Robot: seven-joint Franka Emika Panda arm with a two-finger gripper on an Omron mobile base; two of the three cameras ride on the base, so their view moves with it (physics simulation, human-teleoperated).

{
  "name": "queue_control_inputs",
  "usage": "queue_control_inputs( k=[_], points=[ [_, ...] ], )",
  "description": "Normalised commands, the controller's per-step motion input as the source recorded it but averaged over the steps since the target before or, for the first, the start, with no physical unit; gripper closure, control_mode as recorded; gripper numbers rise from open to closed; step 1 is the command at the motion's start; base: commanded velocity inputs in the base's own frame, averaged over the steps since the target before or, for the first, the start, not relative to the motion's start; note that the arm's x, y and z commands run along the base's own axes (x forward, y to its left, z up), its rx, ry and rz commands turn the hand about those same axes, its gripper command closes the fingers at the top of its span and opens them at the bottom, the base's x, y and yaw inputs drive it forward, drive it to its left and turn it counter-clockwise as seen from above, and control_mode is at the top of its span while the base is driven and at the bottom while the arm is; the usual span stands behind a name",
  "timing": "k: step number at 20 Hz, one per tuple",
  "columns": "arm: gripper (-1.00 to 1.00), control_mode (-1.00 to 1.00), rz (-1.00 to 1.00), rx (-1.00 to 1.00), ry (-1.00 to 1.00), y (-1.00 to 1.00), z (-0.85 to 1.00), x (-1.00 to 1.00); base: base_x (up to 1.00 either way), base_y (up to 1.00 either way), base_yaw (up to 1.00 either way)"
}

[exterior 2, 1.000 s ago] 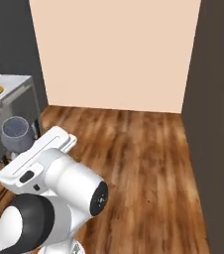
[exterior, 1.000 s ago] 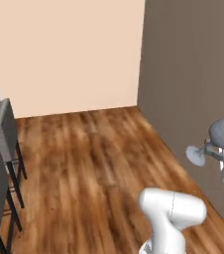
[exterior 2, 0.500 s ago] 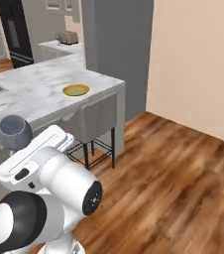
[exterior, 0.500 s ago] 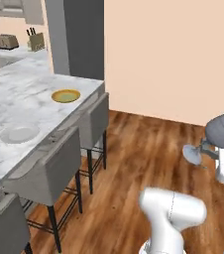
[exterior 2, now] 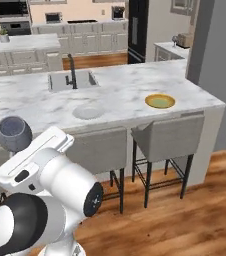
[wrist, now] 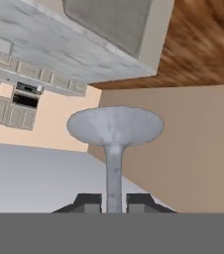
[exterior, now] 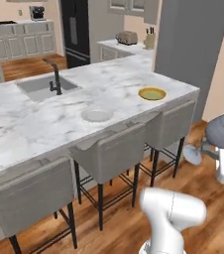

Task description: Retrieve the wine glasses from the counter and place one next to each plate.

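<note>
In the left base view the wine glass (exterior: 222,133) rides at the right edge, lying on its side with the round foot (exterior: 193,155) turned toward the island (exterior: 29,124), out over the wood floor (exterior: 203,188) and well apart from both plates; the white plate (exterior: 97,115) sits near the middle of the marble and the yellow-rimmed plate (exterior: 152,93) toward the far corner, neither with a glass beside it. In the right base view the smoky bowl of that glass (exterior 2: 14,133) shows above the arm's white housing at the left, with the white plate (exterior 2: 88,112) and the yellow-rimmed plate (exterior 2: 160,101) on the island beyond the stools (exterior 2: 167,142), and a second glass (exterior 2: 174,40) seems to stand on the far counter beside the toaster (exterior 2: 186,39), though it is small. In the hand view the gripper (wrist: 114,202) has its fingertips (wrist: 140,201) pinched on the thin stem, the foot spread wide just beyond them. Judged from this, one glass is in hand but not yet placed, and the other remains to be fetched
</note>
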Motion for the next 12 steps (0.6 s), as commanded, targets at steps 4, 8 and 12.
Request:
queue_control_inputs(
  k=[4, 8, 12],
  points=[
    [1.0, 1.0, 0.0, 0.0, 0.0, 0.0, 0.0, 0.0, 0.58, -1.0, 0.34],
    [1.0, 1.0, 0.0, 0.0, 0.0, 0.0, 0.0, 0.0, 0.99, -0.79, 0.55],
    [1.0, 1.0, 0.0, 0.0, 0.0, 0.0, 0.0, 0.0, 1.0, -0.61, 0.61]
  ],
)
